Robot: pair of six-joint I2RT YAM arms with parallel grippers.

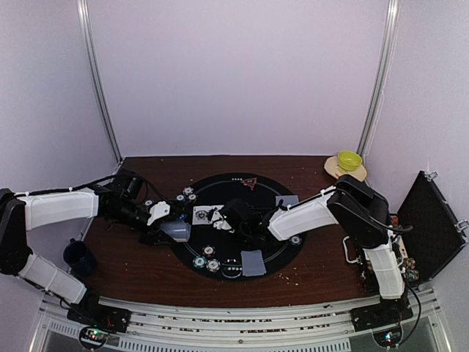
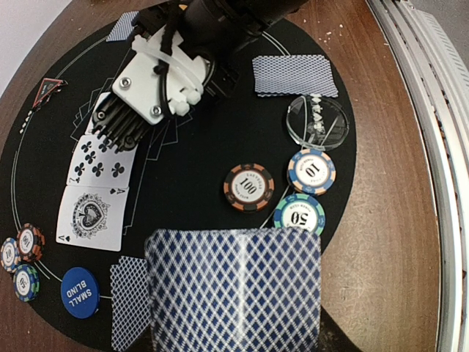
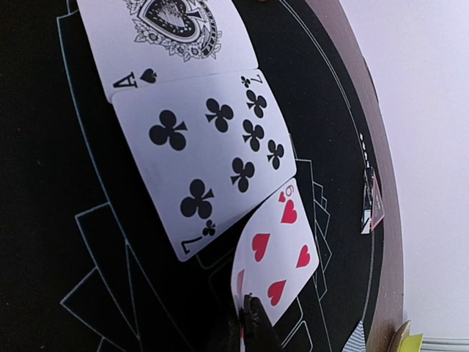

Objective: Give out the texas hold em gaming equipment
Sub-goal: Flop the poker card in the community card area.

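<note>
My left gripper (image 1: 170, 226) is shut on a deck of blue-backed cards (image 2: 234, 293), held above the near left of the black round mat (image 1: 282, 249); the deck hides its fingers in the left wrist view. My right gripper (image 3: 251, 323) is shut on the edge of a face-up six of hearts (image 3: 282, 242), low over the mat's middle. Beside that card lie a seven of clubs (image 3: 212, 154) and an ace of spades (image 3: 168, 37), both face up. Poker chips marked 100 (image 2: 249, 187), 10 (image 2: 311, 171) and 50 (image 2: 299, 215) lie near the deck. A blue small-blind disc (image 2: 79, 292) and a red triangle marker (image 2: 50, 88) are on the mat.
Face-down card pairs (image 2: 294, 75) (image 2: 128, 301) and a clear disc (image 2: 317, 121) lie on the mat, with more chips (image 2: 26, 242) at its left edge. A yellow-green bowl (image 1: 349, 159) is far right, a dark blue mug (image 1: 78, 257) near left, an open black case (image 1: 429, 224) right.
</note>
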